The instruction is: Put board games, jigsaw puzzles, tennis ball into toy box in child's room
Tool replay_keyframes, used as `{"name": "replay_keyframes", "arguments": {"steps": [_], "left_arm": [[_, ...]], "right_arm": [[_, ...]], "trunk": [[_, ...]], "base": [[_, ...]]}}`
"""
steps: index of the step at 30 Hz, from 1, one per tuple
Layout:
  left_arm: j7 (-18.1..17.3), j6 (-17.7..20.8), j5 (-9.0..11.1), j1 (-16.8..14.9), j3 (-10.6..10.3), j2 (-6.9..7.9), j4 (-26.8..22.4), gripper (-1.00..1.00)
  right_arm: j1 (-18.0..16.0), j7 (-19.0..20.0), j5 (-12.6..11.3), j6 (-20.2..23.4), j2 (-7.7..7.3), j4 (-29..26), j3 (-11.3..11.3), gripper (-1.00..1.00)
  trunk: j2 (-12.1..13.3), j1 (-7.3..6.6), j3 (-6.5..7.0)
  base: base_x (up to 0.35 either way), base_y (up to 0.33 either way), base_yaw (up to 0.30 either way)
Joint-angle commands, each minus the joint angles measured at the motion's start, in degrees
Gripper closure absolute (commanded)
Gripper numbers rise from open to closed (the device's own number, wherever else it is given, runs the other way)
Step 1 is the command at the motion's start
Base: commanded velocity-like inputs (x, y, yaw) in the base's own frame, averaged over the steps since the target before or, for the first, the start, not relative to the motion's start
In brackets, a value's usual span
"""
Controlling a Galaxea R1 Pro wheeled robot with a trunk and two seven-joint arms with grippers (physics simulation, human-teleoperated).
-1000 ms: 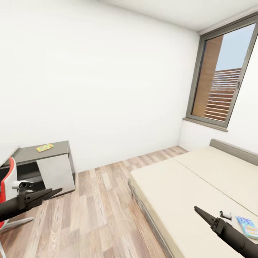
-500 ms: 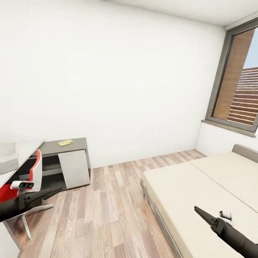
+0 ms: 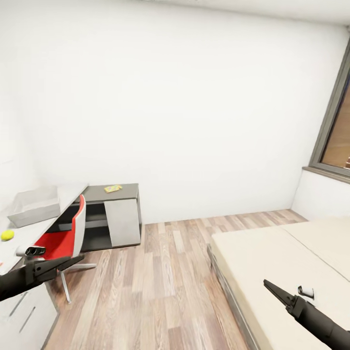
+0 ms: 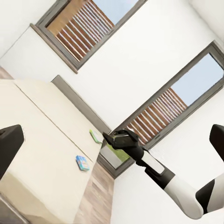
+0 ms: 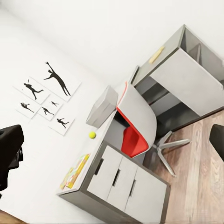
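The toy box [image 3: 34, 206], a light grey open bin, stands on the table [image 3: 73, 192] at the left, with the tennis ball [image 3: 7, 235] nearer me on the same top. A jigsaw puzzle [image 3: 113, 188] lies on the dark short part. In the right wrist view a flat multicoloured toy [image 5: 74, 171] lies at the table's end past the ball [image 5: 92, 135]. Two board games, one blue [image 4: 82, 163] and one green [image 4: 95, 136], lie on the bed [image 3: 282, 257]. My left gripper [image 3: 78, 259] and right gripper [image 3: 267, 284] hang open and empty, far from all of them.
A red and white swivel chair [image 3: 63, 238] stands at the table. Wood-plank floor [image 3: 160, 277] runs between table and bed. A grey-framed window [image 3: 335, 136] is on the right wall. Black silhouette pictures [image 5: 44, 98] hang above the table.
The head view has swung left: the table's long part, toy box, ball and chair have come into view, and the window and bed have slid right. Both grippers keep their places in the picture.
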Motion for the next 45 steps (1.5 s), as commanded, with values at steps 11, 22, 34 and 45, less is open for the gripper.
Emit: {"name": "replay_keyframes", "arguments": {"steps": [11, 22, 34, 45], "left_arm": [[-0.24, 0.61, -0.06, -0.03, -0.03, 0.00, 0.02, -1.00], [-0.24, 0.61, -0.06, -0.03, -0.03, 0.00, 0.02, -1.00], [-0.24, 0.61, -0.06, -0.03, -0.03, 0.00, 0.02, -1.00], [-0.24, 0.61, -0.06, -0.03, 0.00, 0.00, 0.02, -1.00]], "right_arm": [[0.05, 0.01, -0.38, 0.35, -0.02, -0.04, -0.02, -1.00], [0.05, 0.02, -0.38, 0.33, -0.02, -0.04, -0.02, -1.00], [0.05, 0.02, -0.38, 0.33, -0.02, -0.04, 0.01, -1.00], [0.05, 0.02, -0.38, 0.32, -0.02, -0.04, 0.04, -1.00]], "trunk": [[-0.03, 0.01, -0.01], [-0.03, 0.01, -0.01], [-0.03, 0.01, -0.01], [-0.03, 0.01, -0.01]], "base": [[-0.086, -0.001, 0.229], [-0.058, -0.004, 0.018], [-0.084, -0.014, 0.001], [-0.077, -0.001, 0.011]]}}
